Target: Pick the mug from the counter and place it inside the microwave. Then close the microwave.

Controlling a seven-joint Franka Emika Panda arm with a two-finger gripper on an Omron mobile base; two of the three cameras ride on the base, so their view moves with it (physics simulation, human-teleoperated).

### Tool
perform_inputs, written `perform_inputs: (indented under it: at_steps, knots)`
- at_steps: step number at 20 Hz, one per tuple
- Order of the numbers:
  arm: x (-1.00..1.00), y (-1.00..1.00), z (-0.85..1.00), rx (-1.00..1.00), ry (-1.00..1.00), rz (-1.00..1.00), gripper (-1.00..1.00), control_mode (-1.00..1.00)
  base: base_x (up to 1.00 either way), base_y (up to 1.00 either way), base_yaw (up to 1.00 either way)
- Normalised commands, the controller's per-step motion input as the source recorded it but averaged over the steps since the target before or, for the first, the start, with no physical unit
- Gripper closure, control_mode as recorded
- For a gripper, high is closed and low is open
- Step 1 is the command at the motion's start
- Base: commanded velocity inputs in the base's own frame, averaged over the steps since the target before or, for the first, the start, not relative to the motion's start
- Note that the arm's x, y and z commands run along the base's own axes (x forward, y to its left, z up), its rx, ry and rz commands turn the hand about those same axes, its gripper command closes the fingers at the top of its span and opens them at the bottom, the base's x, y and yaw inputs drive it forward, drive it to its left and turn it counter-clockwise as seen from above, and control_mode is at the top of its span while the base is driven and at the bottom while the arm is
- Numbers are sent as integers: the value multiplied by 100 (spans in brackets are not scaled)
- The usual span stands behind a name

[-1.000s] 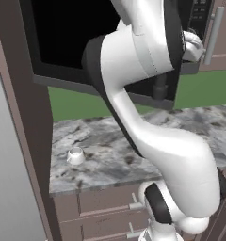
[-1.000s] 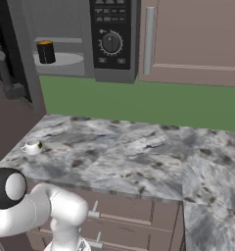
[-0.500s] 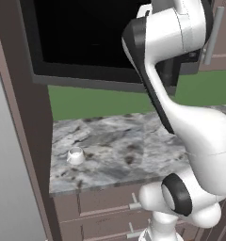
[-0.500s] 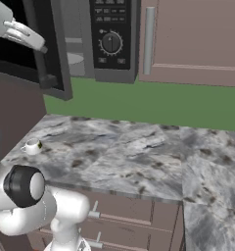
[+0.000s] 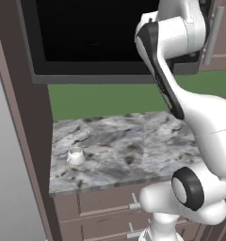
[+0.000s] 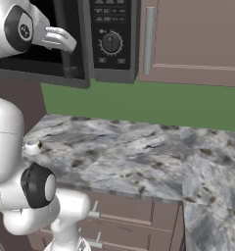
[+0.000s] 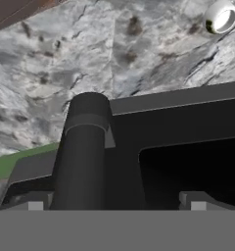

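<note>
Closing step by the look of it: my gripper (image 6: pixel 65 43), fingers spread and holding nothing, sits against the microwave (image 6: pixel 107 39) door's bar handle (image 7: pixel 87 157), mug presumably inside though I can't see it, so next I push the door shut.

Microwave (image 5: pixel 110 42) top cut off by frame edge in both base views; cavity hidden behind its door. Arm (image 5: pixel 181 70) covers bench (image 5: pixel 115 150) right part in left base view. White cup (image 7: pixel 221 17) clipped at hand view's edge.
</note>
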Motion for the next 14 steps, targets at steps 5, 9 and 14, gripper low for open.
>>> perform_inputs:
  at_steps: [5, 9, 14]
  knots:
    - [49, 0, -1, 0, -15, 17, -100, -100, 0, 0, 0]
    - [42, 0, 0, 0, -19, 18, -100, -100, 0, 0, 0]
    - [42, 0, 0, 0, -16, 17, -100, -100, 0, 0, 0]
